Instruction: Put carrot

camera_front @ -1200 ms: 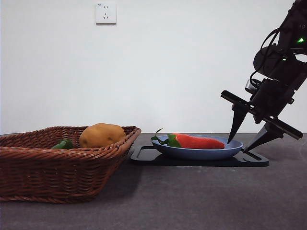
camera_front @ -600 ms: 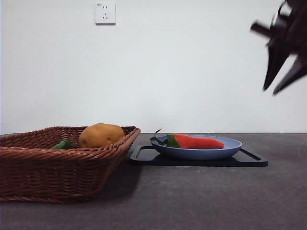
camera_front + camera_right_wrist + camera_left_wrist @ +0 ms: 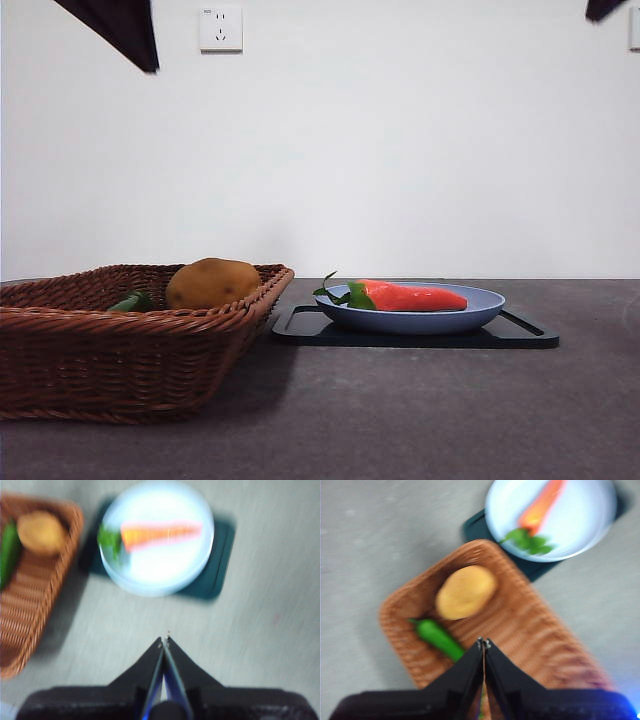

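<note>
Two claws are up high, and both have their jaws pressed together with nothing in them. The left claw hangs over the basket, touching nothing. The right claw hangs over the bare desk, near the plate. In the front view they show only as dark tips at the top corners.

The carrot lies flat on the blue plate (its green leaves point toward the basket). The plate sits on a black tray. The tray lies just beside the brown woven basket. In the basket are a potato and a green pepper, side by side.

The desk is dark grey. Behind it is a plain white wall with a white socket up high. No words can be read anywhere.
</note>
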